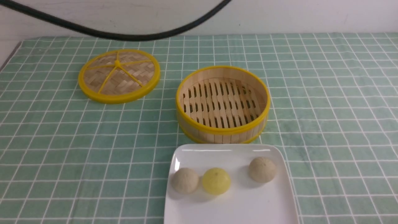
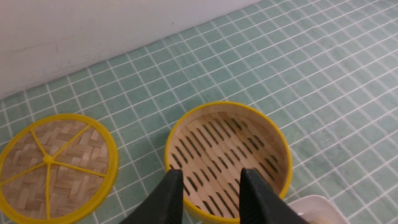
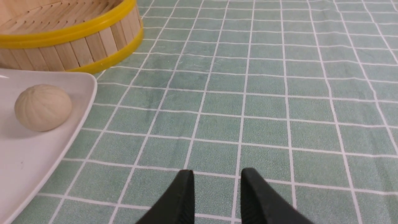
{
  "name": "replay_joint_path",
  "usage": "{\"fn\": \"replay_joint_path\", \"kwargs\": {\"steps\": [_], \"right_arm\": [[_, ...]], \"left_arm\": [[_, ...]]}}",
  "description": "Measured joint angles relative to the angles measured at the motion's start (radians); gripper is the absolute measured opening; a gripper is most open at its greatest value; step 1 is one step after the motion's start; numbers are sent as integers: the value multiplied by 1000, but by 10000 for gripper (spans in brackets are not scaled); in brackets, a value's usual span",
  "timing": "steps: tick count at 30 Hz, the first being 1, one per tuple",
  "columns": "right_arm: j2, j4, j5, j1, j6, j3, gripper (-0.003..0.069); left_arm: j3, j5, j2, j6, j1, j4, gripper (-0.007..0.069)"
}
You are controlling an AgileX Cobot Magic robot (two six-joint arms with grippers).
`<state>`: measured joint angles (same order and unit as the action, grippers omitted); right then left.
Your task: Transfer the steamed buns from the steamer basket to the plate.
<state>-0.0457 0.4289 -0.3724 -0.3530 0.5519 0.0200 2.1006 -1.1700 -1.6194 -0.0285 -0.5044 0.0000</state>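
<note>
Three steamed buns lie on the white plate [image 1: 273, 199]: a beige one [image 1: 185, 180] at its left, a yellow one [image 1: 216, 181] beside it, another beige one [image 1: 262, 169] to the right. Behind the plate stands the steamer basket [image 1: 222, 105], its slatted floor bare. My left gripper [image 2: 211, 175] hangs open above the basket [image 2: 228, 155], nothing between its fingers. Low over the cloth, my right gripper [image 3: 217, 175] is open and holds nothing; a beige bun [image 3: 43, 107] on the plate's corner [image 3: 62, 146] lies apart from it. Neither gripper shows in the front view.
The flat woven lid [image 1: 119, 75] with yellow rim and spokes lies on the green checked cloth [image 1: 335, 102] to the basket's left. A black cable [image 1: 124, 35] sags close before the front camera. The cloth's left edge [image 1: 9, 57] shows at far left.
</note>
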Motion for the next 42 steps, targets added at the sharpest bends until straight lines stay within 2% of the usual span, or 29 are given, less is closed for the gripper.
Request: {"fn": "replay_joint_path", "kwargs": {"steps": [4,8,9,10,13,15,17,18,21,22,25,29,36,42], "right_arm": [[0,2,0,0,0,0,236],[0,2,0,0,0,0,236],[0,2,0,0,0,0,236],[0,2,1,0,0,0,236],[0,2,1,0,-1,0,236],[0,2,1,0,-1,0,236],[0,2,1,0,-1,0,236],[0,2,1,0,-1,0,236],[0,2,1,0,-1,0,236],[0,2,1,0,-1,0,236],[0,2,1,0,-1,0,236],[0,2,1,0,-1,0,236],[0,2,1,0,-1,0,237],[0,2,1,0,-1,0,237]], "left_arm": [[-124,108,-19,-2,0,62,281],[-479,362,85,40,8,135,281],[-498,374,93,43,11,137,281],[-650,457,146,74,35,142,280],[-922,625,265,153,139,122,278],[-1024,695,317,177,203,95,277],[-1234,798,404,182,313,49,277],[-1250,806,404,182,322,49,277],[-1502,924,529,146,479,32,277],[-1527,928,535,144,488,32,277],[-1737,1014,647,132,625,28,277],[-1906,1098,771,131,713,16,277],[-2080,1135,1033,126,726,0,277],[-2122,1049,1235,124,726,0,277]]}}
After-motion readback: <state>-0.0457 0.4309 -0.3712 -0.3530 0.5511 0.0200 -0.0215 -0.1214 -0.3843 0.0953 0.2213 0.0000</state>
